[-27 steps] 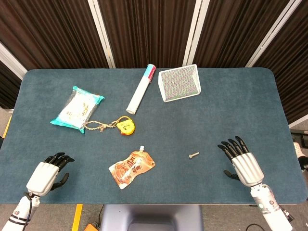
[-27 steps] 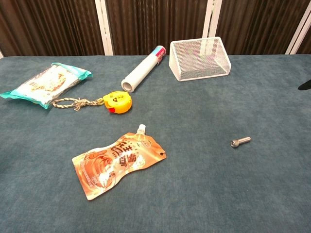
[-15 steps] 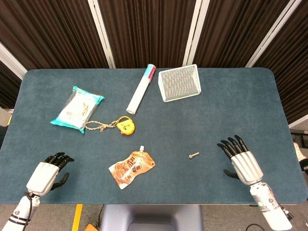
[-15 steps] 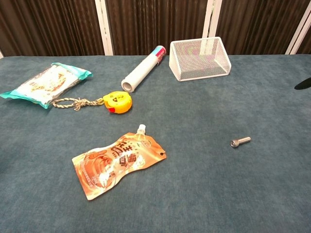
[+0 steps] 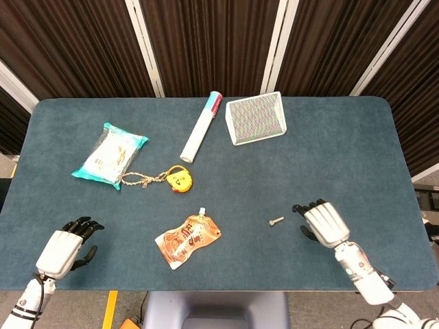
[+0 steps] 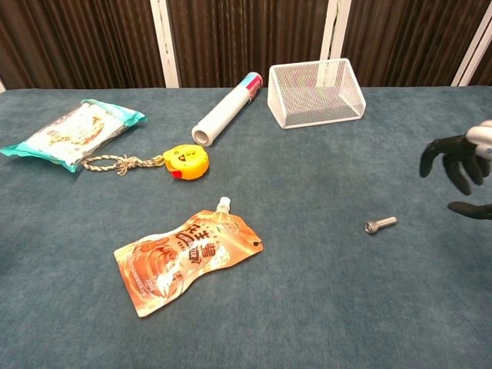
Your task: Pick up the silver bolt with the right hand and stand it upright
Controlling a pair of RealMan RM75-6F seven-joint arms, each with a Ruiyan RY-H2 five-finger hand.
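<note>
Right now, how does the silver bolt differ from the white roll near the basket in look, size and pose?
The silver bolt is metal grey; the white roll is white with a pink and blue end. The bolt is far smaller than the roll. The bolt lies in open cloth near the right hand; the roll lies near the table's far edge, beside the wire basket. Both lie flat on their sides, untouched.
</note>
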